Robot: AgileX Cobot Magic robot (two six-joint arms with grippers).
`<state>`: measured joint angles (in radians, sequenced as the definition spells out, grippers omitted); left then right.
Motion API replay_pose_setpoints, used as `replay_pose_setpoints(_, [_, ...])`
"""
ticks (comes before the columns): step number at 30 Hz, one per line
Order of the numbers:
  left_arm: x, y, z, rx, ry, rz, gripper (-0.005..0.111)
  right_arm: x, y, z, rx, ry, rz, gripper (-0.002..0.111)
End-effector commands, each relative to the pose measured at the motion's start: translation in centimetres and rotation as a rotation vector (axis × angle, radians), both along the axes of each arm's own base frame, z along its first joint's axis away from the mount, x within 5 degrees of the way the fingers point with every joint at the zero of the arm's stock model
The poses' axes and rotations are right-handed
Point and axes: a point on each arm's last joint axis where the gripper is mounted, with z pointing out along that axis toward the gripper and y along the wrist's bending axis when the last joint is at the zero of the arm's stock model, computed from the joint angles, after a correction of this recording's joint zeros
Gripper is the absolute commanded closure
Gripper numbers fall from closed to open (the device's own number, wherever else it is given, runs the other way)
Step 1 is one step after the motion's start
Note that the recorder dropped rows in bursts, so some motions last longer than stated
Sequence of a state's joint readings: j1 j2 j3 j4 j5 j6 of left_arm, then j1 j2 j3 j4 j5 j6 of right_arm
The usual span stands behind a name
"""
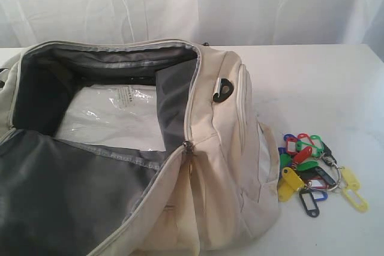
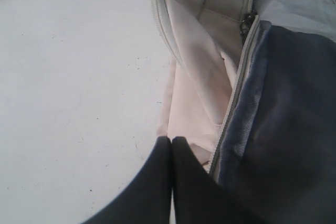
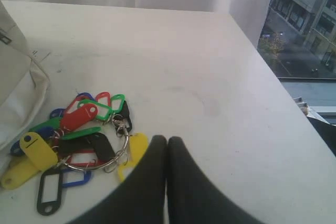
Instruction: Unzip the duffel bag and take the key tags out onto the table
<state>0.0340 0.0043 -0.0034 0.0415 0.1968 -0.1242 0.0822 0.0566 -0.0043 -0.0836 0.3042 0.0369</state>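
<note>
We see the large cream fabric duffel bag (image 1: pixel 222 196) lying on the broad flat white counter (image 1: pixel 312 82), its main zip undone and its mouth gaping wide, so that the grey lining (image 1: pixel 60 196) shows along the folded-back flap and the inner walls. In the main compartment lies a flat clear plastic packet (image 1: pixel 114 118) with something white inside; we cannot read its print. The bunch of small plastic key tags in red, green, blue, yellow and black on metal rings (image 1: pixel 312 172) is outside the bag, spread on the counter just beside the bag's end. The left claw (image 2: pixel 171 142) is closed with a slight gap between its dark fingers, close by the bag's cream side and its open zip edge. The right claw (image 3: pixel 167 141) is closed and empty, just beside the key tags above the counter.
</note>
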Motion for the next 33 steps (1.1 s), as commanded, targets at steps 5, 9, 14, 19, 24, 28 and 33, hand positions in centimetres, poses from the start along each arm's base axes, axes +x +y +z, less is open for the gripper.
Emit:
replay_pose_setpoints(5, [-0.01, -0.01, -0.06, -0.013, -0.005, 0.005, 0.107, -0.29, -0.02, 0.18, -0.002, -0.051, 0.002, 0.108])
replay_pose_setpoints(9, [-0.01, -0.01, -0.06, -0.013, -0.005, 0.005, 0.107, -0.33, -0.02, 0.22, -0.001, -0.058, 0.002, 0.108])
replay_pose_setpoints(14, [-0.01, -0.01, -0.06, -0.013, -0.005, 0.005, 0.107, -0.34, 0.12, 0.22, 0.0, -0.058, 0.027, 0.108])
replay_pose_setpoints(19, [-0.01, -0.01, -0.06, -0.013, -0.005, 0.005, 0.107, -0.36, 0.34, 0.2, 0.001, -0.055, 0.069, 0.108])
replay_pose_setpoints(24, [-0.01, -0.01, -0.06, -0.013, -0.005, 0.005, 0.107, -0.36, 0.34, 0.2, 0.001, -0.055, 0.069, 0.108])
replay_pose_setpoints(28, [-0.01, -0.01, -0.06, -0.013, -0.005, 0.005, 0.107, -0.36, 0.34, 0.2, 0.001, -0.055, 0.069, 0.108])
replay_pose_setpoints(33, [-0.01, 0.2, -0.06, -0.013, -0.005, 0.044, 0.107, -0.36, 0.34, 0.2, 0.001, -0.055, 0.069, 0.108])
